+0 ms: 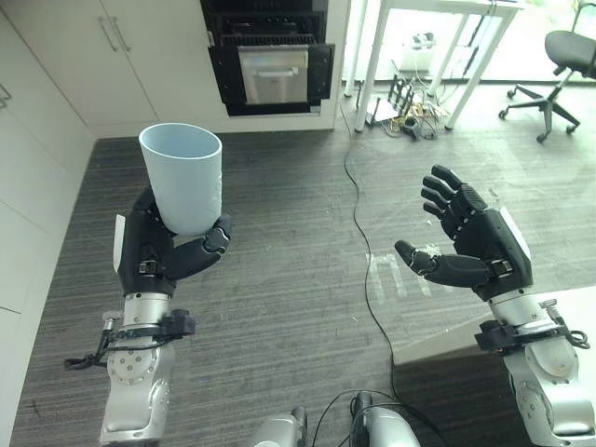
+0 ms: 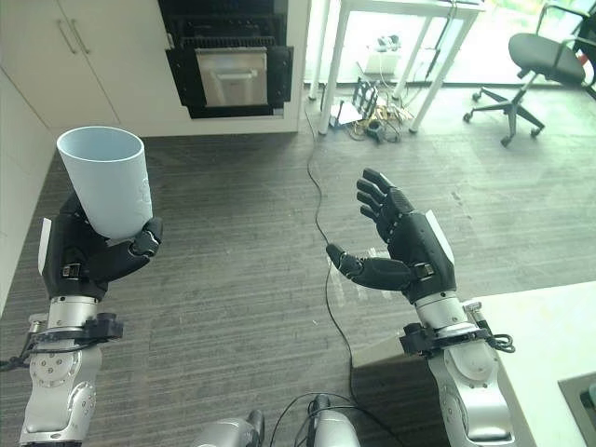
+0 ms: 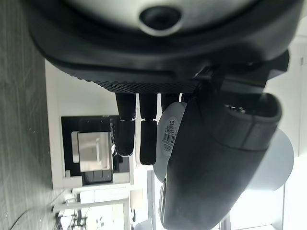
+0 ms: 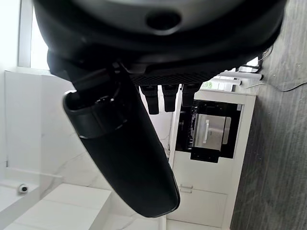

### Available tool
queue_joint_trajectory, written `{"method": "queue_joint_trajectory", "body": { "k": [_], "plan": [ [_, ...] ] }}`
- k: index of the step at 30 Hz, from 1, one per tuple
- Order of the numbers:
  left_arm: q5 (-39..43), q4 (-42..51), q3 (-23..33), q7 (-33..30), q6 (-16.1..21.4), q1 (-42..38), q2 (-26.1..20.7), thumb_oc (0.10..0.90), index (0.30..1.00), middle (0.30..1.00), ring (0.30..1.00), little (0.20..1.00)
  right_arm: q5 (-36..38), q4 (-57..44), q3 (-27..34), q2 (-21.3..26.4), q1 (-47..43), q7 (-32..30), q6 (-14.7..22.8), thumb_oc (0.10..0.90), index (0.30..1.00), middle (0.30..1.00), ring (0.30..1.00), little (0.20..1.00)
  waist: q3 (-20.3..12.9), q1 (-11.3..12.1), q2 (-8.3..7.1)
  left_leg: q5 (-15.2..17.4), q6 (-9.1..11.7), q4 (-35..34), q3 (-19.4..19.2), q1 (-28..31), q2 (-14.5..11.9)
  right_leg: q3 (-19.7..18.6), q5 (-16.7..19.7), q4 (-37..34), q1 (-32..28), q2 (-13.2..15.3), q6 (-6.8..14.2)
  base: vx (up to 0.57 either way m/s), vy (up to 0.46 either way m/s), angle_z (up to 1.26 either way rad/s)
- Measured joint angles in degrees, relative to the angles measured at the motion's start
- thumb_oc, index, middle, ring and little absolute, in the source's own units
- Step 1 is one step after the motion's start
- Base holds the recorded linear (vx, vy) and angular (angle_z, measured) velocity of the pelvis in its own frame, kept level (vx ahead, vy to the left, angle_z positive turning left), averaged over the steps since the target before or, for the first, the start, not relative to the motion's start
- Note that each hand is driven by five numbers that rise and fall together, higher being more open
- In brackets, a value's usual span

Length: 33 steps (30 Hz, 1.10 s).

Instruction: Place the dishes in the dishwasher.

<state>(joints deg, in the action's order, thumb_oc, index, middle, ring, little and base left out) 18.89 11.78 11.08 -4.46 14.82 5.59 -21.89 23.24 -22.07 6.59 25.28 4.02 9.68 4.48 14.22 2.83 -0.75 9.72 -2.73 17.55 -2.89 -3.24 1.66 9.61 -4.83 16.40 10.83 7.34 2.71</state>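
A pale blue cup (image 1: 183, 177) stands upright in my left hand (image 1: 158, 251), whose fingers and thumb are curled round its lower part; the cup (image 3: 172, 134) also shows past the thumb in the left wrist view. My right hand (image 1: 470, 247) hovers over the floor at the right, open, fingers spread, holding nothing. The open dishwasher (image 1: 270, 65) with its dark door folded down and a rack inside is straight ahead at the far wall, well beyond both hands. It appears too in the right wrist view as the dishwasher (image 4: 207, 132).
White cabinets (image 1: 56, 84) line the left side and far wall. A white table (image 1: 438, 47) with cables under it stands right of the dishwasher, an office chair (image 1: 559, 65) further right. A white counter corner (image 1: 447, 340) lies under my right arm. Dark wood floor (image 1: 298, 214) stretches between.
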Motion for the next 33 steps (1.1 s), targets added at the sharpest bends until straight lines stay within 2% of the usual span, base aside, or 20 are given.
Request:
{"method": "queue_joint_trajectory", "body": {
  "k": [1,2,6,9,13,19,21,22,23,25,26,28,31,33],
  "plan": [
    [0.00,0.67,0.03,-0.29,0.00,0.53,-0.04,0.400,0.300,0.300,0.300,0.300,0.01,-0.49,-0.16,0.01,-0.11,-0.03,0.01,0.800,0.900,0.900,0.900,0.900,-0.35,0.41,-0.59,0.50,0.74,-0.02,-0.02,0.53,0.46,0.69,2.71,-1.24,-1.18,0.32,0.45,0.06,-0.128,0.09],
    [0.04,1.24,0.11,-0.76,0.12,0.78,0.19,0.400,0.300,0.300,0.300,0.300,0.00,-0.56,-0.45,0.23,-0.66,0.03,0.01,0.800,0.900,0.900,0.900,0.900,-0.87,1.01,-1.02,0.85,1.18,0.08,0.08,0.61,0.62,1.28,2.55,-2.57,-2.23,0.52,0.65,0.05,-0.137,0.21],
    [0.07,3.34,0.30,-2.58,0.17,1.14,0.25,0.400,0.300,0.300,0.300,0.300,-0.01,-0.52,-0.93,1.16,-2.38,-0.75,-0.11,0.800,0.900,0.900,0.900,0.900,-1.00,2.42,-0.70,0.69,2.18,-0.32,0.55,0.36,-1.85,3.90,2.15,-2.98,-3.14,-1.53,-0.30,0.02,-0.134,0.23],
    [0.62,4.15,1.46,-3.75,0.18,3.52,0.31,0.400,0.300,0.300,0.300,0.300,0.00,-0.55,-0.91,1.21,-1.69,-1.44,-0.18,0.800,0.900,0.900,0.900,0.900,-1.13,2.28,-0.14,0.52,2.90,-1.00,1.78,0.05,-2.66,5.36,1.59,-2.86,-3.46,-2.11,-1.06,0.02,-0.089,0.22],
    [1.05,4.46,2.74,-4.94,0.56,4.26,0.35,0.400,0.300,0.300,0.300,0.300,-0.01,-0.67,-1.15,1.21,-0.79,-1.50,-0.19,0.800,0.900,0.900,0.900,0.900,-1.93,1.97,1.17,0.62,3.09,-0.63,1.85,-0.15,-2.53,5.47,1.37,-2.22,-3.34,-1.83,-1.13,0.01,-0.022,0.02],
    [1.06,4.57,2.69,-5.30,0.79,4.05,0.36,0.400,0.300,0.300,0.300,0.300,-0.02,-0.85,-1.25,1.20,1.12,-1.52,-0.23,0.800,0.900,0.900,0.900,0.900,-2.66,1.94,1.45,0.62,3.10,-0.41,2.29,-0.78,-2.24,5.67,1.39,-2.17,-3.03,-1.55,-1.13,-0.01,0.012,0.05],
    [1.05,4.58,2.30,-5.16,0.83,3.95,0.37,0.400,0.300,0.300,0.300,0.300,-0.02,-0.85,-1.08,1.21,1.23,-1.60,-0.23,0.800,0.900,0.900,0.900,0.900,-2.91,1.98,1.46,0.65,3.18,0.23,3.27,-1.72,-1.92,6.87,1.39,-2.15,-3.13,-0.98,-1.12,-0.05,0.030,0.24],
    [1.13,4.58,2.23,-5.22,0.84,4.38,0.49,0.400,0.300,0.300,0.300,0.300,-0.03,-0.85,-1.13,-0.07,1.22,-1.76,-0.24,0.800,0.900,0.900,0.900,0.900,-3.96,4.52,-0.24,0.82,3.33,2.16,2.93,-3.88,-0.34,7.99,1.68,-2.01,-3.32,1.26,-0.71,-0.06,-0.045,0.14],
    [0.77,4.56,1.44,-5.73,0.99,4.37,0.43,0.400,0.300,0.300,0.300,0.300,-0.17,-0.64,-1.18,-0.08,1.39,-1.86,0.06,0.800,0.900,0.900,0.900,0.900,-3.92,3.92,-0.37,0.80,3.29,2.25,2.78,-3.91,-0.34,7.70,1.65,-2.01,-3.25,1.02,-0.66,-0.06,-0.103,0.21],
    [-0.02,4.47,-1.40,-10.31,2.31,3.90,0.06,0.400,0.300,0.300,0.300,0.300,-0.26,0.41,-1.49,-0.61,1.95,-2.81,1.82,0.800,0.900,0.900,0.900,0.900,-3.98,0.59,-0.70,0.14,2.30,2.88,1.39,-5.01,-0.34,4.50,1.06,-1.88,-3.21,0.44,0.22,-0.08,-0.165,0.33],
    [-0.09,4.38,-3.39,-10.95,2.34,3.74,0.05,0.400,0.300,0.300,0.300,0.300,-0.26,0.87,-1.55,-0.55,2.15,-3.21,1.82,0.800,0.900,0.900,0.900,0.900,-3.97,-0.17,-0.84,0.10,2.33,3.03,0.84,-4.79,-0.53,3.47,1.05,-1.99,-3.14,0.04,0.24,-0.07,-0.154,0.01],
    [-0.51,4.22,-6.16,-10.95,2.35,3.72,0.05,0.400,0.300,0.300,0.300,0.300,-0.24,1.63,-1.71,-0.55,2.36,-4.29,1.82,0.800,0.900,0.900,0.900,0.900,-3.97,-1.94,-0.88,0.11,2.30,2.77,0.30,-4.66,-0.64,2.15,1.05,-2.15,-3.15,-0.40,0.29,-0.07,-0.133,-0.17],
    [-1.51,4.24,-6.72,-10.30,2.44,3.75,0.01,0.400,0.300,0.300,0.300,0.300,-0.25,1.78,-1.68,-0.51,4.10,-5.23,1.82,0.800,0.900,0.900,0.900,0.900,-3.99,-4.46,-0.84,-0.54,1.95,1.54,-0.01,-4.38,-1.16,1.70,1.30,-2.74,-2.89,-0.89,0.38,-0.06,-0.125,-0.15],
    [-1.28,4.25,-6.68,-10.29,2.75,3.76,0.01,0.400,0.300,0.300,0.300,0.300,-0.25,1.78,-1.81,-0.50,5.31,-5.50,1.81,0.800,0.900,0.900,0.900,0.900,-3.97,-4.45,-0.77,-0.87,2.16,0.95,-0.43,-4.07,-1.56,1.60,1.36,-2.89,-2.86,-1.29,0.39,-0.04,-0.109,-0.11]
  ]
}}
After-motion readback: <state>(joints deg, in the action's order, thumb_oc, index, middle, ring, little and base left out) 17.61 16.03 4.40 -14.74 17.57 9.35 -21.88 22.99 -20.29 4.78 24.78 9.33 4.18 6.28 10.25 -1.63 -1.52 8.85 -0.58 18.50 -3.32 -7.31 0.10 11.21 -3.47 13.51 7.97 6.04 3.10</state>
